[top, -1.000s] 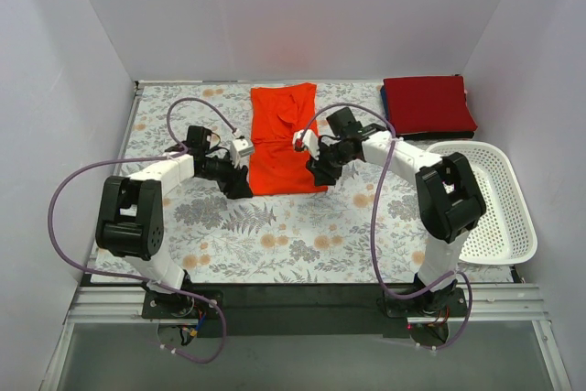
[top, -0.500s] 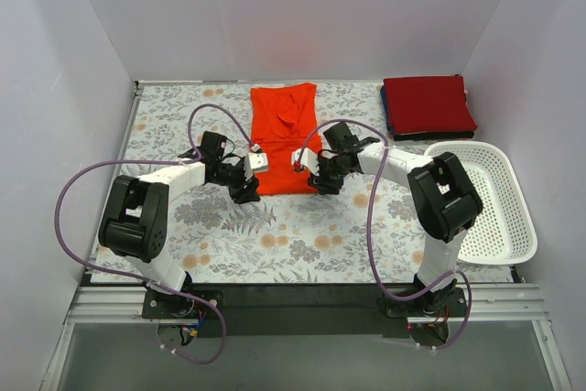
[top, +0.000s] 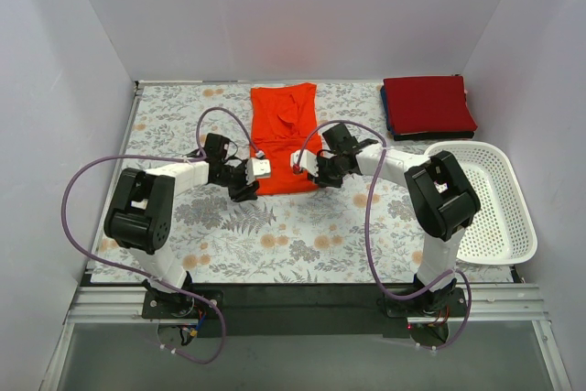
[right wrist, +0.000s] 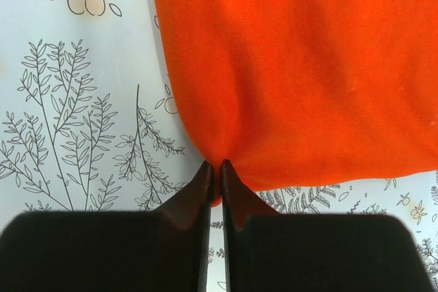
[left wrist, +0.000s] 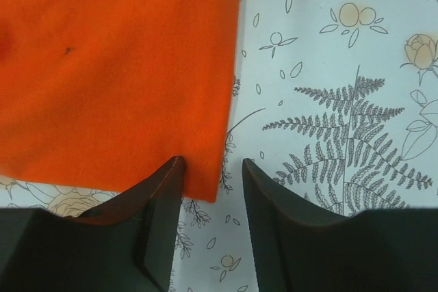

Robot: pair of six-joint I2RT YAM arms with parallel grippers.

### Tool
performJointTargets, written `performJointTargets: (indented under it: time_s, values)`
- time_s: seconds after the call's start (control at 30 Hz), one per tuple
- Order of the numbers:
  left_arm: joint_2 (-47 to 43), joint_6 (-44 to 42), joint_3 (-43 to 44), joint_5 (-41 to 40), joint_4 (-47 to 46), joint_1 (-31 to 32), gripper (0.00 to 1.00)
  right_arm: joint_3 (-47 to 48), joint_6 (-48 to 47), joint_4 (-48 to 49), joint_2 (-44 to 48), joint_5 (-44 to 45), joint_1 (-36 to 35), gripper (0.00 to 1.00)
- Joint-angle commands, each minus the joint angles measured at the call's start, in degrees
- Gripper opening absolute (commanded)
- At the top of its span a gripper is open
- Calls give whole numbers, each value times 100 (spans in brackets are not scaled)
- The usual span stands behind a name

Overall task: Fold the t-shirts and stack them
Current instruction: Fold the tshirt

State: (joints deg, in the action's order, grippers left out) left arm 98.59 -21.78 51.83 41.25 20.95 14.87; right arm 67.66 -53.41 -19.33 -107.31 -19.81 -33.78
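Observation:
The orange-red t-shirt (top: pixel 282 135) lies as a long folded strip on the middle of the floral cloth. Both arms reach inward to its near corners. In the left wrist view the shirt's near-left corner (left wrist: pixel 205 169) sits between the parted jaws of my left gripper (left wrist: pixel 212 189), with a clear gap to the right finger (left wrist: pixel 274 217). My right gripper (right wrist: pixel 220 169) is shut, and the shirt's near-right corner (right wrist: pixel 294 87) is pinched at the tips and puckers there. A darker crimson t-shirt (top: pixel 428 104) lies folded at the back right, with a blue edge (top: pixel 386 119) showing under it.
A white perforated basket (top: pixel 490 199) stands at the right edge, beside the right arm. The floral cloth (top: pixel 275 235) covers the table. Purple cables loop above both arms. White walls close in the left, back and right sides.
Both grippers have moved in to the orange-red shirt's near corners. The right gripper has closed on its corner. The left jaws have narrowed a little.

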Motion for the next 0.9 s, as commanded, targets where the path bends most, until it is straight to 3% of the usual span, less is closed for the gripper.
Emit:
performJointTargets:
  time_s: [0.0,0.07,0.17,0.23,0.47,0.87]
  values:
    - [125,-344,46,-363,-47,68,38,-157,-117,-97,-159,83,-32,10]
    - [205,-441,37,-451,-30,95,27,-113,-135,-149,-159,57,-32,1]
    - [205,-573,133,-426,233,112,7,45,-82,-273,-133,48,-23,1]
    - [179,-564,248,-373,400,103,1,142,-38,-413,-98,-5,-15,1]
    - [-5,304,1091,-127,831,25,0,792,296,-817,157,-189,134,1]
    - [-638,376,1883,145,1824,-90,0,1566,410,-1819,859,-558,399,1]
